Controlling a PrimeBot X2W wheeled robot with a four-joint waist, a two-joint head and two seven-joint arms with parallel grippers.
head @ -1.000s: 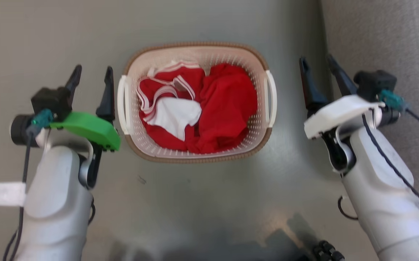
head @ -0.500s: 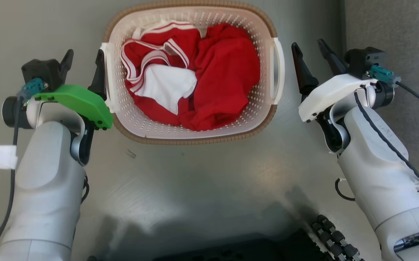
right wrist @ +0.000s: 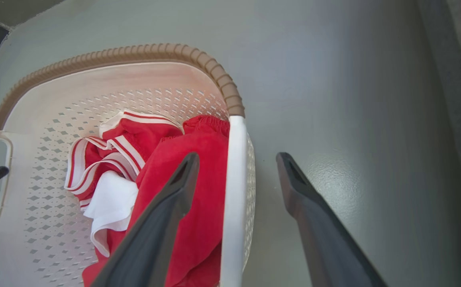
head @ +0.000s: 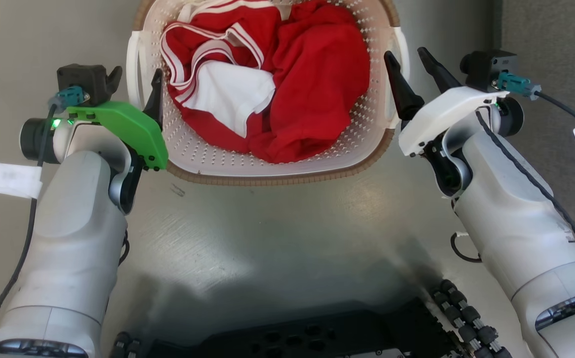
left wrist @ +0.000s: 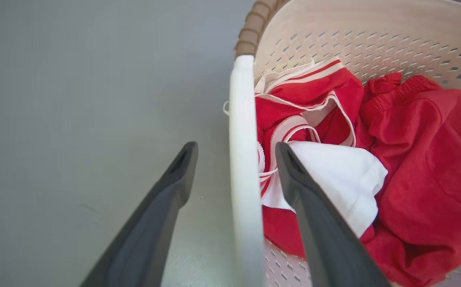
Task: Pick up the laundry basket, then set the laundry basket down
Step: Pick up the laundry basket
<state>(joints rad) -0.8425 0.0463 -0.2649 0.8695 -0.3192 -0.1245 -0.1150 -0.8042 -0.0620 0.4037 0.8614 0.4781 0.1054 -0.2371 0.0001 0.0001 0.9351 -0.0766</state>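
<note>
The left gripper (left wrist: 236,149) is wide open and holds nothing. Its two fingers straddle the left handle (left wrist: 244,167): one is outside over the floor (left wrist: 75,119), the other inside over the clothes. The right gripper (right wrist: 237,157) mirrors it, equally open and empty, with the right handle (right wrist: 232,207) running up between its fingers. Whether any finger already touches a handle is hard to tell from these angles; a gap seems to remain on each side.

A second ago both grippers stood outside the laundry basket (head: 203,151), beside its handles. They have since come in over the rim while the robot bent lower, which is why the head view has shifted and the basket sits higher and larger in it. The basket itself rests on the floor between the two arms, full of red clothes (head: 317,74) and a white piece (head: 227,99).

The reach is still under way, and closing on both handles appears to be the next step; the lift is not yet begun.
</note>
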